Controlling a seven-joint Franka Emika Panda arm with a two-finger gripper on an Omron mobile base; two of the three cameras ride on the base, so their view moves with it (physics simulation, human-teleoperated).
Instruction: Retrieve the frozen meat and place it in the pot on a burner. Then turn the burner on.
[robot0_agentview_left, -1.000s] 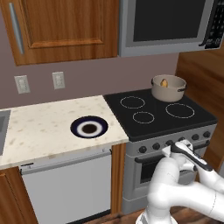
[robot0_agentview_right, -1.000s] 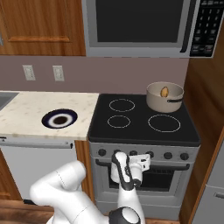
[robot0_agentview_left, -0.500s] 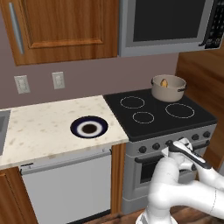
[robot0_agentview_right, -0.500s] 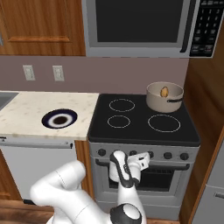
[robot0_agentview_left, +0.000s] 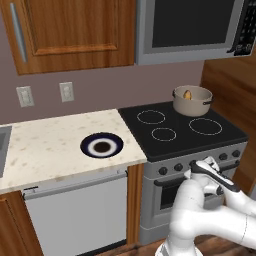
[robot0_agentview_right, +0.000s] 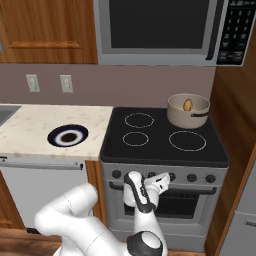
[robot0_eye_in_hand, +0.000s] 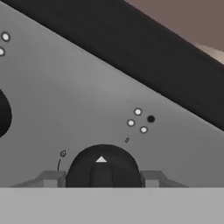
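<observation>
The pot (robot0_agentview_left: 192, 102) (robot0_agentview_right: 188, 114) stands on the back right burner of the black stovetop (robot0_agentview_left: 180, 127). The frozen meat (robot0_agentview_left: 187, 94) (robot0_agentview_right: 187, 105), a small golden lump, lies inside it. My gripper (robot0_agentview_left: 209, 162) (robot0_agentview_right: 161, 179) (robot0_eye_in_hand: 103, 177) is pressed against the stove's front control panel, below the cooktop edge. In the hand view a round black knob (robot0_eye_in_hand: 103, 164) with a white pointer mark sits between my two grey fingertips (robot0_eye_in_hand: 50, 178), and the gripper is shut on it.
Other knobs (robot0_agentview_right: 191, 177) line the panel (robot0_eye_in_hand: 65, 96). A dark blue-rimmed plate (robot0_agentview_left: 102, 146) (robot0_agentview_right: 68, 136) lies on the counter left of the stove. A microwave (robot0_agentview_right: 160, 30) hangs above, and a wooden panel (robot0_agentview_right: 235, 125) bounds the stove's right side.
</observation>
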